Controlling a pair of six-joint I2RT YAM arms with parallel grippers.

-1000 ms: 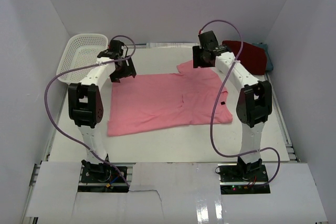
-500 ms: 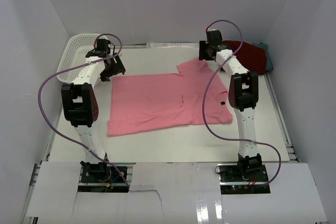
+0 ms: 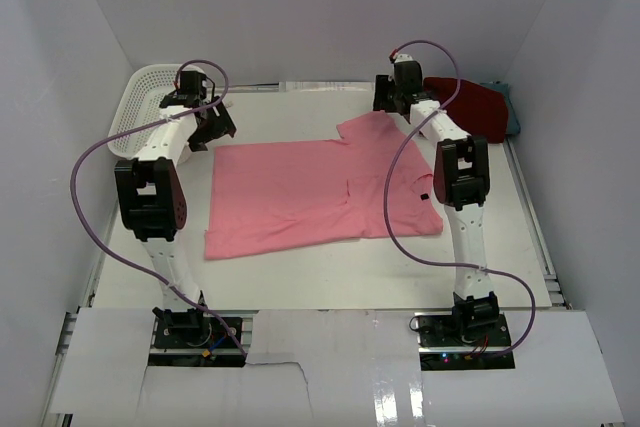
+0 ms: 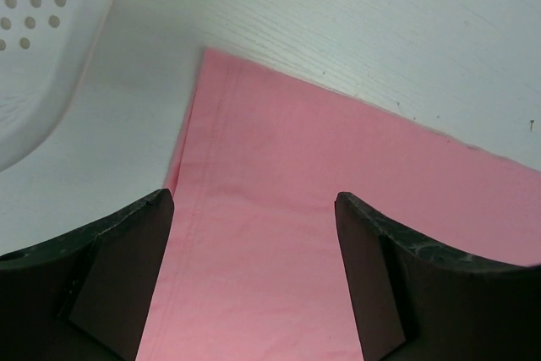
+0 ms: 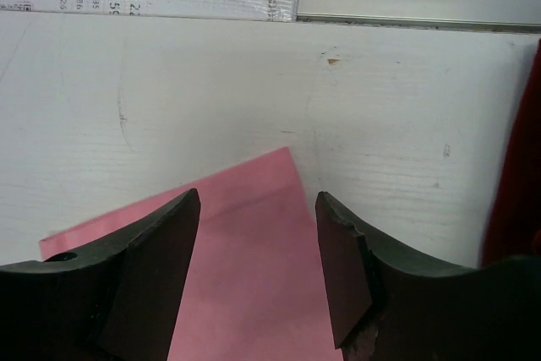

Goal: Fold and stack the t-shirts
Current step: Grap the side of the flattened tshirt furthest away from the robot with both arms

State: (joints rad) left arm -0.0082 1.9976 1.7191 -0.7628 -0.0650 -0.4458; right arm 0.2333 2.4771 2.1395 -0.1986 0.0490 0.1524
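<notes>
Since the pink t-shirt (image 3: 310,192) lying flat on the counter (image 3: 330,272) should be light, limp cloth, pinch its far corners: your left hand (image 4: 254,205) and right hand (image 5: 258,205) both hang spread and empty over them; expect sagging, so lift both together.

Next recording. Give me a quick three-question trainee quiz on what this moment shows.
1. True or false: the pink t-shirt lies inside the white basket.
2. Where on the table is the white basket? A far left, B far right, C near right.
3. Fill in: the left gripper and the right gripper each hover over a far corner of the pink t-shirt with jaws ____.

Key: 1 false; 2 A; 3 open.
</notes>
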